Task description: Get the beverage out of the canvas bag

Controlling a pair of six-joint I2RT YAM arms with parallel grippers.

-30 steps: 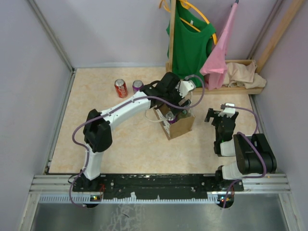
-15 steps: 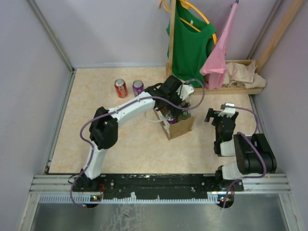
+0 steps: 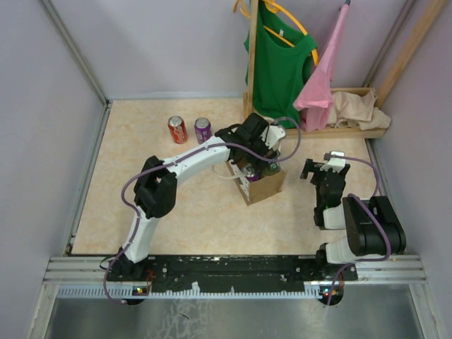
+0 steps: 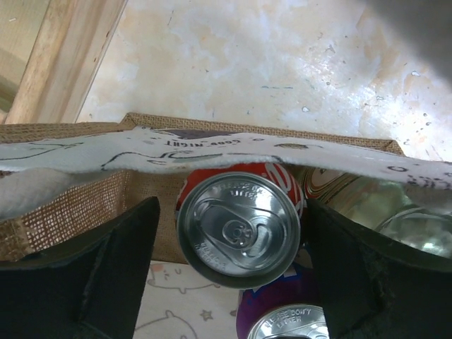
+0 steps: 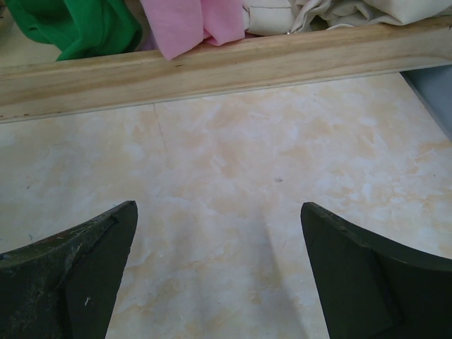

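Since the earlier frames the left arm has folded its elbow further in, and the left gripper point(image 4: 233, 215) has sunk lower into the mouth of the canvas bag point(image 3: 265, 185). Its jaws stand wide, one on either side of a red beverage can point(image 4: 239, 229) standing upright inside the bag. A thin gap shows on the can's left; on its right the finger looks nearly touching. Just beyond the fingertips a white fabric band point(image 4: 212, 152) crosses the bag's opening, partly over the can's far edge. Nearer the wrist sits a purple can point(image 4: 282, 325), and a greenish glass object point(image 4: 417, 233) lies outside the right finger. The right gripper point(image 5: 219, 219) has not shifted: it hangs over bare tabletop, jaws spread wide and holding nothing, with the wooden rack base point(image 5: 212, 67) ahead of its tips.
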